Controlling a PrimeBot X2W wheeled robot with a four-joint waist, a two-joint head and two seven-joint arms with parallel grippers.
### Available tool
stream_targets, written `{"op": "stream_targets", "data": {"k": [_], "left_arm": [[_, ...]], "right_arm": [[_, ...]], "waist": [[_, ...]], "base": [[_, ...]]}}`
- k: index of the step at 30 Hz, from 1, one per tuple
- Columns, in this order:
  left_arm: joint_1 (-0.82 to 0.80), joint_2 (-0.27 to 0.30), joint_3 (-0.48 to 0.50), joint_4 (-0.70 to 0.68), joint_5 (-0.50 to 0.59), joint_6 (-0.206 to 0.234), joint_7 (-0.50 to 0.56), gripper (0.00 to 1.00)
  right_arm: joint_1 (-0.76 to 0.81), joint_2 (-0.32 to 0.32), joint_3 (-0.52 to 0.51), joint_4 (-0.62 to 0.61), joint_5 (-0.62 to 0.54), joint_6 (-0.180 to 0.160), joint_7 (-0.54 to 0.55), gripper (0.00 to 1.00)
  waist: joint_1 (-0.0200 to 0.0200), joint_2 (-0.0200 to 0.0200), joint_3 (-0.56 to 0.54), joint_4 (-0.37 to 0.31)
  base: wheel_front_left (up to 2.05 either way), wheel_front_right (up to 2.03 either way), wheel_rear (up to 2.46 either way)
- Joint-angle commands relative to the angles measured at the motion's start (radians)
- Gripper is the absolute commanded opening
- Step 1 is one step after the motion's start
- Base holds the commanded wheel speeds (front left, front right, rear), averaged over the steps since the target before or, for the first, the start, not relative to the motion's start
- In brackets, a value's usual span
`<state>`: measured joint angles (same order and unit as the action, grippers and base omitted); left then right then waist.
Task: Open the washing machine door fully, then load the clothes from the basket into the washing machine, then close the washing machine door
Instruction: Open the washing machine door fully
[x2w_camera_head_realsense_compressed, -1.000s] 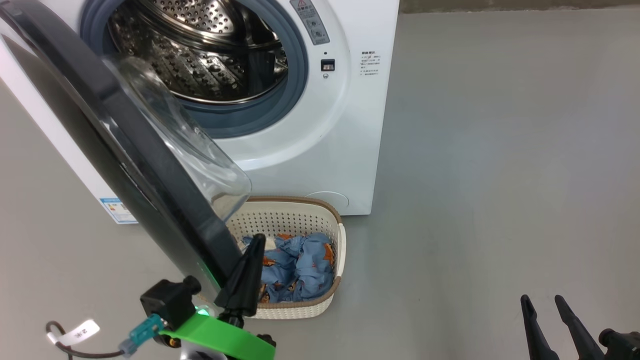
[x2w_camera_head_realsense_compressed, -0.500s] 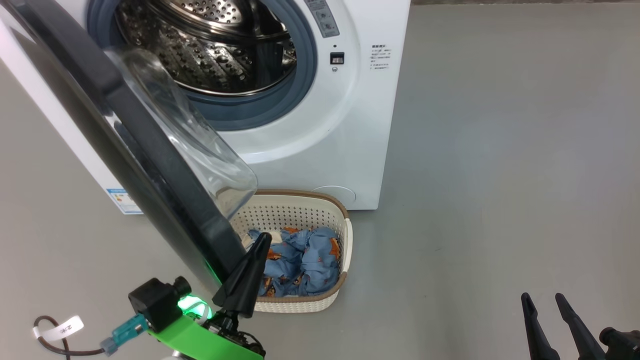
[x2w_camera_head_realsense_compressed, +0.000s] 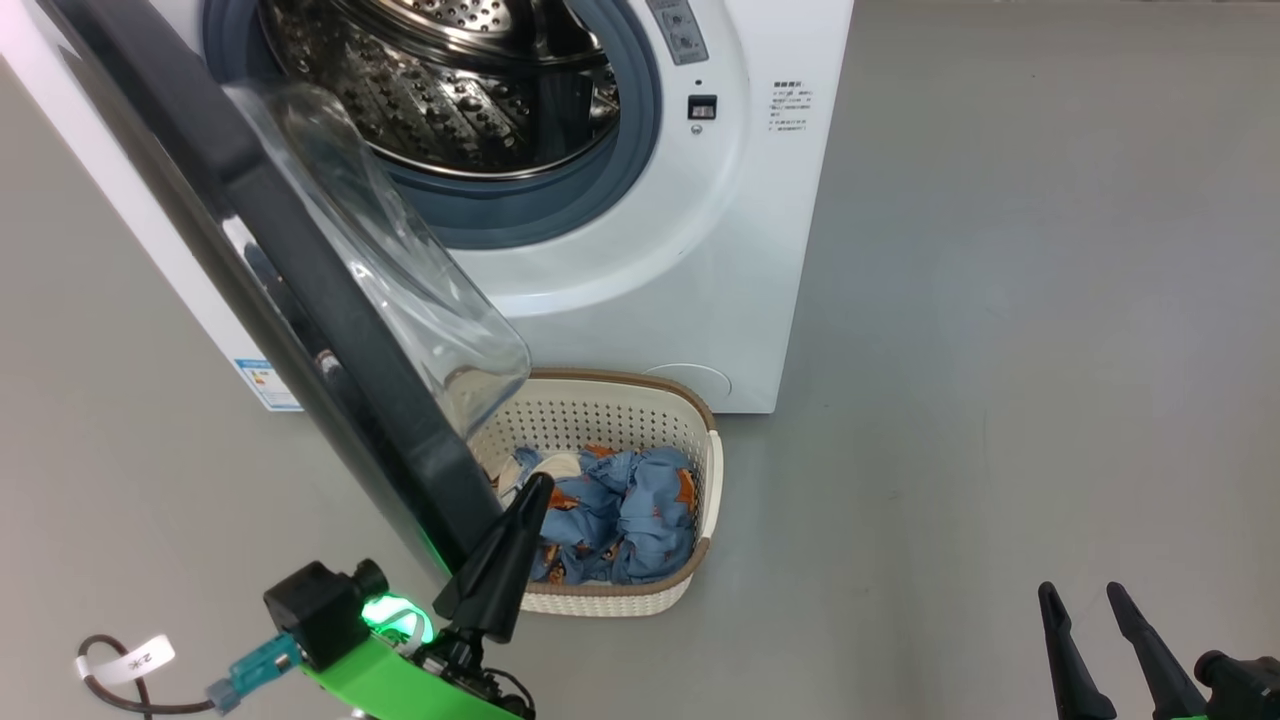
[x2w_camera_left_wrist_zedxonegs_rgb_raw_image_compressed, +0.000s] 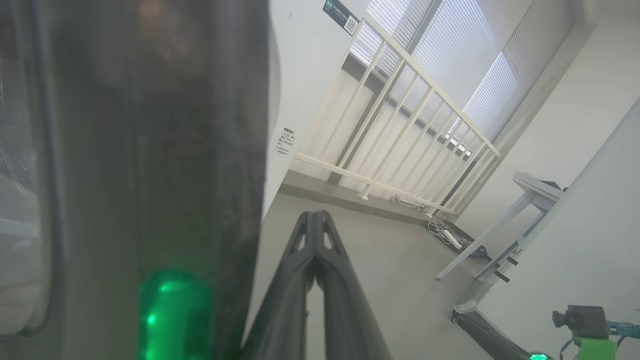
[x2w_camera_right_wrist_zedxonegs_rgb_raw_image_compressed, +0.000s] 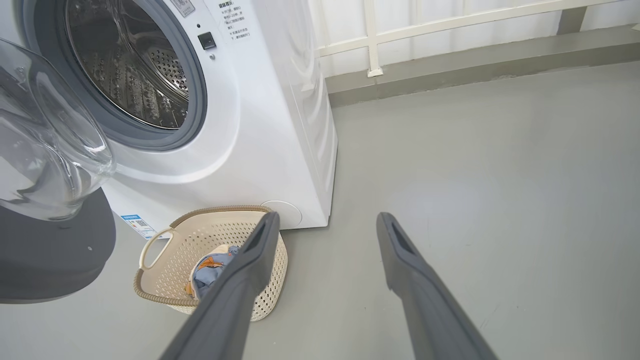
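The white washing machine (x2w_camera_head_realsense_compressed: 700, 250) stands with its steel drum (x2w_camera_head_realsense_compressed: 450, 90) exposed. The washing machine door (x2w_camera_head_realsense_compressed: 390, 410) hangs part-way open, its black rim slanting toward me and its glass bowl (x2w_camera_head_realsense_compressed: 400, 270) bulging over the basket (x2w_camera_head_realsense_compressed: 600, 425). That cream basket sits on the floor before the machine with the blue patterned clothes (x2w_camera_head_realsense_compressed: 625, 515) inside. My left gripper (x2w_camera_head_realsense_compressed: 535, 487) is shut and empty, its tip right beside the lower inner edge of the rim; the left wrist view has the door (x2w_camera_left_wrist_zedxonegs_rgb_raw_image_compressed: 150, 150) close on its left. My right gripper (x2w_camera_head_realsense_compressed: 1080, 592) is open, low right.
Grey floor spreads out to the right of the machine. In the right wrist view my open right gripper (x2w_camera_right_wrist_zedxonegs_rgb_raw_image_compressed: 327, 217) points at the floor beside the basket (x2w_camera_right_wrist_zedxonegs_rgb_raw_image_compressed: 155, 297). A white railing (x2w_camera_left_wrist_zedxonegs_rgb_raw_image_compressed: 400, 125) and a white table frame (x2w_camera_left_wrist_zedxonegs_rgb_raw_image_compressed: 525, 200) stand further off.
The whole head view has shifted right, so the camera moved. The left gripper stays by the door's rim, and the door looks slightly wider open. The right gripper is unchanged.
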<state>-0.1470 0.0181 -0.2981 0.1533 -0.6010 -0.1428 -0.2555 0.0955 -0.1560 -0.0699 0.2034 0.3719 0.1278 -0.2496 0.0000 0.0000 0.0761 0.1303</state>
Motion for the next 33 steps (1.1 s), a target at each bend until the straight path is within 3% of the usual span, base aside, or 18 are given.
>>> {"op": "stream_targets", "data": {"k": [1,19,33], "left_arm": [[-0.023,0.04,0.084,0.002,0.002,0.012,-0.006,0.0],[0.068,0.053,0.129,-0.072,0.045,0.012,-0.006,0.0],[0.168,0.048,0.225,-0.144,0.078,0.03,-0.006,0.0]], "right_arm": [[-0.04,-0.012,0.028,-0.024,-0.001,0.003,-0.012,1.0],[-0.044,-0.014,0.043,-0.025,0.0,0.003,-0.012,1.0],[-0.033,-0.018,0.05,-0.023,0.005,0.003,-0.012,1.0]], "waist": [[0.0,0.0,-0.001,0.001],[0.0,0.0,-0.002,0.045],[0.0,0.0,-0.013,0.107]], "base": [[0.0,0.0,0.0],[0.0,0.0,0.0],[0.0,0.0,0.0]]}}
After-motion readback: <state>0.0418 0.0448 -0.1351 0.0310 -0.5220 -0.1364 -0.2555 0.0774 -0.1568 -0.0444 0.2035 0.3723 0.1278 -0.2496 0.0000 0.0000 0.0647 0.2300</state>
